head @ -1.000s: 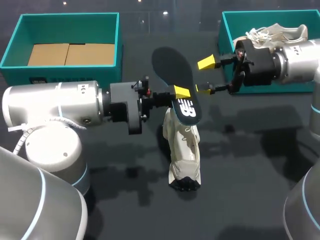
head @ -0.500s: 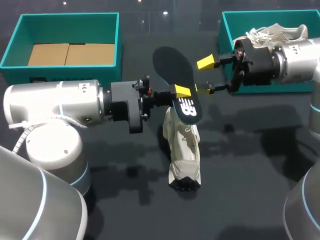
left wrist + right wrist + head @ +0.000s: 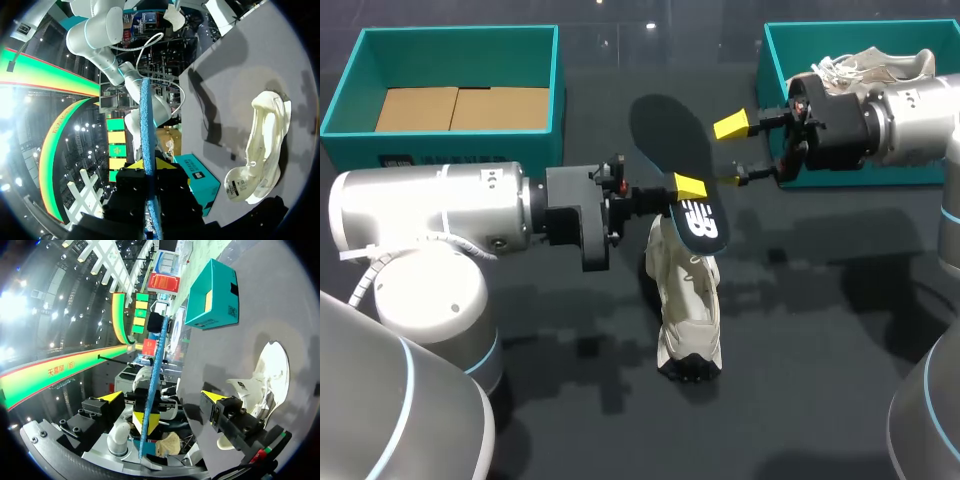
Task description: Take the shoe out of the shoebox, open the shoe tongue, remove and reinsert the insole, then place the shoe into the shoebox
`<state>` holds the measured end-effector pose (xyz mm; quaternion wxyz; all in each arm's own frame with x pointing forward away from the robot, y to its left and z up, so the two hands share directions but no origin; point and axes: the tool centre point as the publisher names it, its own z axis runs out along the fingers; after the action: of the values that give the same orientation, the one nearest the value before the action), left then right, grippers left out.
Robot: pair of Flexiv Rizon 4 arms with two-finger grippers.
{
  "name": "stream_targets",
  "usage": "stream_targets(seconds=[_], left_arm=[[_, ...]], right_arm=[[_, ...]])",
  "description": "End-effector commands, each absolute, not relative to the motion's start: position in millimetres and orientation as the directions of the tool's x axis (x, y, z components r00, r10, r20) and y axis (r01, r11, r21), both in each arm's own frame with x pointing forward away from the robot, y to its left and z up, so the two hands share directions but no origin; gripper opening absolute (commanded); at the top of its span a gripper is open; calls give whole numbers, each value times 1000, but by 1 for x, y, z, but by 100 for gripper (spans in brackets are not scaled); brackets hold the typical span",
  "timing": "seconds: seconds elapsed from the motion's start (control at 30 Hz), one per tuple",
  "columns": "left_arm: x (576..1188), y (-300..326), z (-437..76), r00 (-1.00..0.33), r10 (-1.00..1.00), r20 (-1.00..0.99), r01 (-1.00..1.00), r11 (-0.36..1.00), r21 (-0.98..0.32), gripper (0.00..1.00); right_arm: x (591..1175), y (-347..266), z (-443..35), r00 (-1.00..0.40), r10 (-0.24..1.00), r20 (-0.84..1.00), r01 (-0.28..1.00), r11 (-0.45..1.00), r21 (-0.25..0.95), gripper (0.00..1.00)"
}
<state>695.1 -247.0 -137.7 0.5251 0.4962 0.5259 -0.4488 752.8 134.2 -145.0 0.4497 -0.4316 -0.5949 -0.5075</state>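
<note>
Left fingers (image 3: pixel 682 188): closed tight on the heel end of the insole (image 3: pixel 672 150); in the left wrist view the insole stands edge-on between them.
Insole: dark, held in the air over the shoe's opening, its toe end pointing away toward the gap between the two boxes.
Right fingers (image 3: pixel 738 152): spread wide, holding nothing, just beside the insole's edge and not touching it.
Shoe (image 3: pixel 688 300): white, lying on the table (image 3: pixel 800 330) under the insole, outside both boxes.
Left box (image 3: pixel 420 145): teal, with cardboard (image 3: pixel 460 108) on its floor.
Right box (image 3: pixel 775 70): teal, with another pale shoe (image 3: pixel 880 65) in it, behind the right arm.
</note>
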Motion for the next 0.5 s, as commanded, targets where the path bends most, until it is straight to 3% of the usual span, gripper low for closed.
stream_targets(seconds=[0.03, 0.5], left_arm=[[696, -254, -136, 31, 61, -998, 993, 112, 38, 0], [707, -251, -146, 63, 61, -996, 990, 122, 70, 0]], right_arm=[[749, 142, -141, -243, 72, 967, 966, 110, 235, 100], [749, 154, -145, -222, 74, 972, 971, 107, 214, 100]])
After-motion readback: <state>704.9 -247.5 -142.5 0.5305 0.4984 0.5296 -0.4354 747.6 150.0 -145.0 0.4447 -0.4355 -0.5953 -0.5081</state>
